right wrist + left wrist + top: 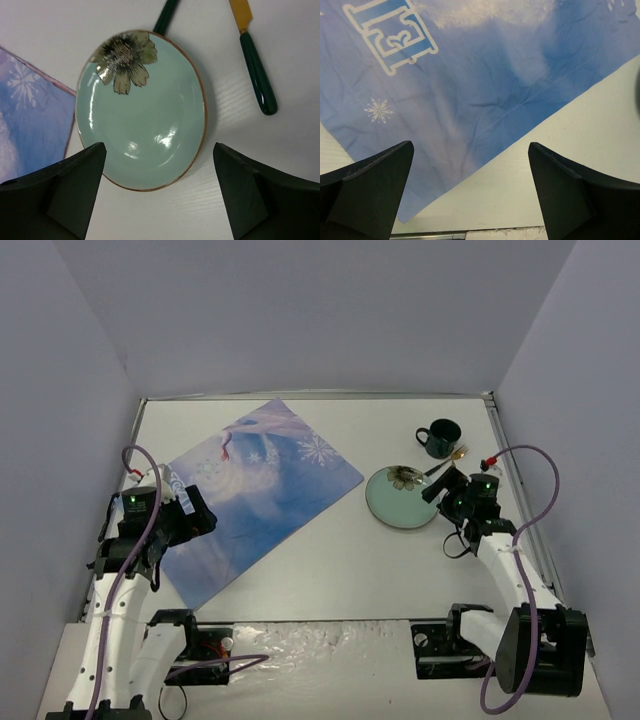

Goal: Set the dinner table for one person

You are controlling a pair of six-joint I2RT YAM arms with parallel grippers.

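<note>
The dinner table [330, 570] is a white tabletop. A blue snowflake placemat [262, 490] lies askew on its left half. A pale green plate [401, 498] with a flower print sits right of centre, and a dark green mug [439, 438] stands behind it. Green-handled cutlery [450, 460] lies between them. My left gripper [185, 512] hovers open over the placemat's [470, 75] near-left edge, its jaws [471, 150] empty. My right gripper [160, 146] stands open above the right rim of the plate [145, 100], holding nothing.
A knife [257, 80] with a green handle and gold blade lies right of the plate, and a second green handle [165, 17] pokes out from behind it. The placemat's corner [30, 115] nearly touches the plate. Grey walls enclose the table on three sides.
</note>
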